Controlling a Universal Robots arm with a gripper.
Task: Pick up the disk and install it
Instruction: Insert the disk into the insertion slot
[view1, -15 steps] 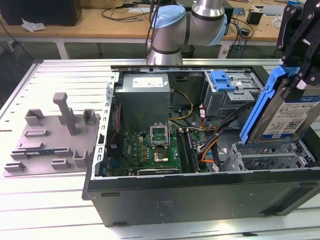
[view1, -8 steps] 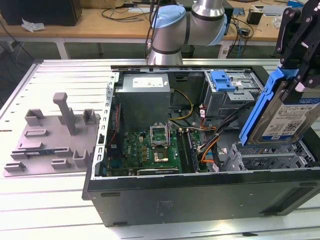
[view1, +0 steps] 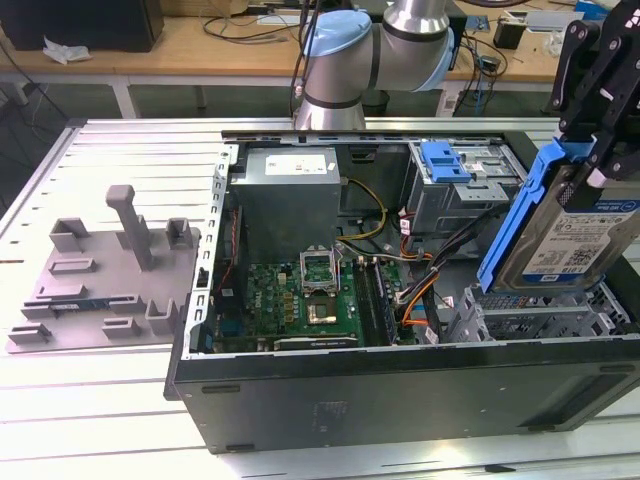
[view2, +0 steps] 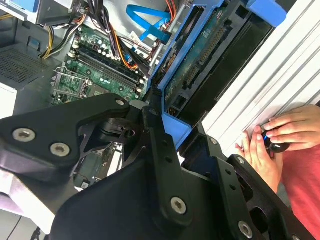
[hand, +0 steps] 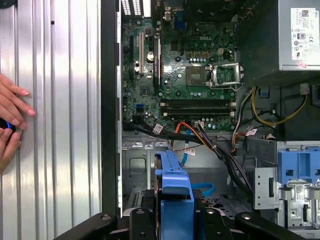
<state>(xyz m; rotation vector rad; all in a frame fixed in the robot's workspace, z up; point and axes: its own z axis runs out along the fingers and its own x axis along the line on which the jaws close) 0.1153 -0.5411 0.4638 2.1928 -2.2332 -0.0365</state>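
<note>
While the claw (view1: 588, 160) hangs over the exterior view's right end of the open computer case (view1: 400, 395), its black fingers are clamped on the disk (view1: 572, 235), one on either side of the upper end.

Disk: silver body with a blue-and-white label facing the exterior camera and a blue plastic frame along its edge. It is tilted, with the upper end leaning toward the exterior view's right. The lower end is just above the metal drive cage (view1: 540, 312) in that corner of the case. Contact with the cage cannot be told.

In the second wrist view the disk (view2: 200, 55) shows its underside, a green circuit board inside the blue frame, with the claw (view2: 182, 132) closed on the frame. In the first wrist view the disk (hand: 172, 195) is edge-on between the claw (hand: 173, 220) fingers.

The case lies on its side, open, on the slatted metal desk (view1: 100, 430). Inside it:
- A green motherboard (view1: 300, 295) sits near the middle.
- A grey power supply box (view1: 285, 200) with a white sticker sits on the side toward the arm (view1: 370, 50).
- A blue latch piece (view1: 445, 160) lies on the drive bay, near the disk but apart from it.
- Black and orange cables (view1: 420, 270) run between the motherboard and the drive cage.

A grey fixture plate (view1: 100, 270) with upright posts lies on the desk at the exterior view's left, right beside the case.

A person's hands (view2: 280, 135) rest on the desk beside the case in both wrist views, fingers around a small dark object (view2: 275, 145).
</note>
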